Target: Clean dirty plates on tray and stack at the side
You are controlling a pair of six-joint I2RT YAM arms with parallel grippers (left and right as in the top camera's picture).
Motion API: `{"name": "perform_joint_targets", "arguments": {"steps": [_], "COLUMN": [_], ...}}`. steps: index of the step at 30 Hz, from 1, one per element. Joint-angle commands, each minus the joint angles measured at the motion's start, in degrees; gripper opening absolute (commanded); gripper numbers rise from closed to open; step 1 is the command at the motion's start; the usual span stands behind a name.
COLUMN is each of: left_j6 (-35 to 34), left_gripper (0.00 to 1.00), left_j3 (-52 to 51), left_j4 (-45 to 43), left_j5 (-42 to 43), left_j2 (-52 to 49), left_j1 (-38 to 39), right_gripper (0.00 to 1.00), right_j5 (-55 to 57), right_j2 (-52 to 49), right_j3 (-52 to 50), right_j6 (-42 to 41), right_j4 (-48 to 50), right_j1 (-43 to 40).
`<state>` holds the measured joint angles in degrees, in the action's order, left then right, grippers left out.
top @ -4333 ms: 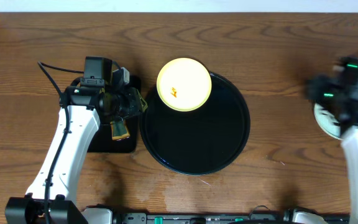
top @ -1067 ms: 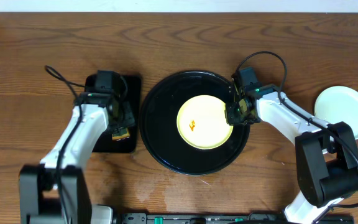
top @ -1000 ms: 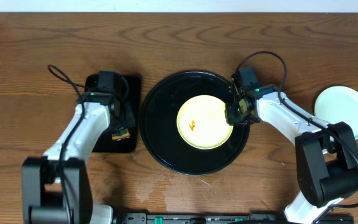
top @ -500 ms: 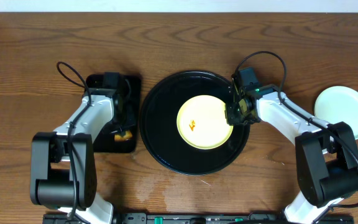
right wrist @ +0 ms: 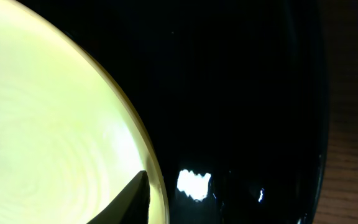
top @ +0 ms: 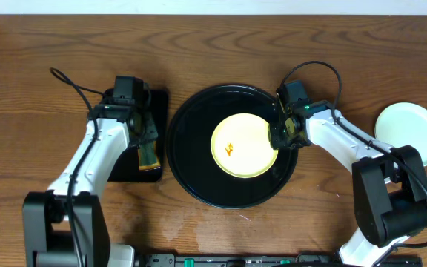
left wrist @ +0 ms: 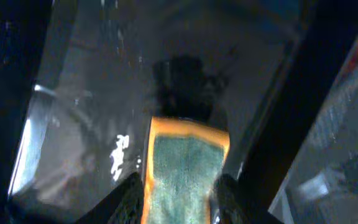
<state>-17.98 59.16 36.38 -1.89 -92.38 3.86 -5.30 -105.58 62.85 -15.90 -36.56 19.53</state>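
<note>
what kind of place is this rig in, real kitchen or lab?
Probably a lab bench staged for dish cleaning, not a kitchen: a wooden table, a round black tray holding one smeared yellow plate, and a sponge over a small rectangular tray.

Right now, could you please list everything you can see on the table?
table: one, brown wood, under everything.
round tray: one, glossy black, centre.
yellow plate: one, pale yellow with orange smear, on the round tray.
white plate: one visible, pale mint-white, on the table, far right.
rectangular tray: one, black, left of the round tray.
sponge: one, green with orange edge, over the rectangular tray.
left gripper: one, black, closed on the sponge.
right gripper: one, black, part open around the yellow plate's right rim.
</note>
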Motion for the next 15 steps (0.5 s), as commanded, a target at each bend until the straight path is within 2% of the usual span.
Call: {"name": "perform_joint_targets", "arguments": {"steps": [1,3,6,8,9,15], "left_j6": [0.15,0.20,0.59,0.85,0.98,1.03], "left_gripper": [0.40,0.39,0.30,0.13,0.07,0.07], "left_j3": [-1.44,-1.46,-1.46,-1.46,-1.44,1.42], "left_j4": [-2.08,-2.71,-3.15,-3.10,-3.08,-0.17], "left_j5": [-2.21,-1.44,1.77,2.08,1.99,1.86], "left_j2": [-4.50,-6.97,-10.32,-11.23,-11.23,-7.82], "left_j1": [0.02,0.02,0.02,0.00,-0.07,-1.33], "right_gripper": [0.33,0.33,0.33,0.33,0.33,0.33], "right_j5": [0.72,0.70,0.74,0.74,0.74,0.72], "right_j2": [0.04,0.04,0.04,0.04,0.04,0.04], "right_j3": [0.00,0.00,0.02,0.00,0.00,0.00], "right_j6": [0.55,0.55,0.57,0.57,0.57,0.57], "right_j4": [-0.04,-0.09,-0.09,-0.07,-0.07,-0.09], "right_j1": [0.44,0.44,0.44,0.44,0.44,0.44]}}
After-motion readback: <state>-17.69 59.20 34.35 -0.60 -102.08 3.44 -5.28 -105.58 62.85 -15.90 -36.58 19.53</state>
